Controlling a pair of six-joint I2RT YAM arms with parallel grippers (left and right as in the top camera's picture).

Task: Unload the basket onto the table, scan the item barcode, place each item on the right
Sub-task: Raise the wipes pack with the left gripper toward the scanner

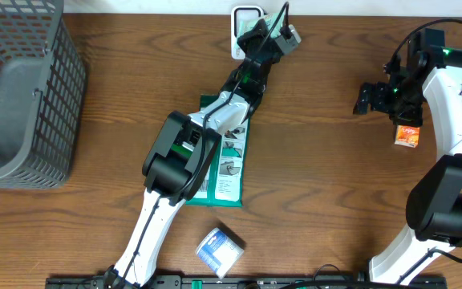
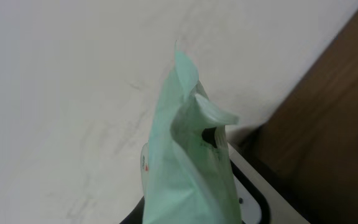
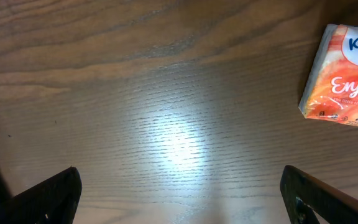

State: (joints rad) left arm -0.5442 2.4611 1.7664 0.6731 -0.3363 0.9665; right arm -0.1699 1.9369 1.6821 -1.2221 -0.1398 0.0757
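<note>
In the left wrist view a pale green packet (image 2: 188, 155) stands up between the jaws of my left gripper (image 2: 188, 214), which is shut on it. A white, black-rimmed scanner (image 2: 253, 199) shows just right of it. From overhead, the left gripper (image 1: 275, 36) is at the table's far edge beside the white scanner (image 1: 243, 20), and the arm partly hides the held packet. My right gripper (image 1: 371, 98) hangs open over bare wood, its fingertips (image 3: 55, 193) wide apart and holding nothing. An orange tissue pack (image 3: 347, 78) lies to its right.
A flat green-and-white pack (image 1: 227, 172) lies on the table under the left arm. A blue-and-white packet (image 1: 219, 249) sits near the front edge. A grey wire basket (image 1: 22, 88) fills the far left. The orange tissue pack (image 1: 407, 135) lies beside the right arm.
</note>
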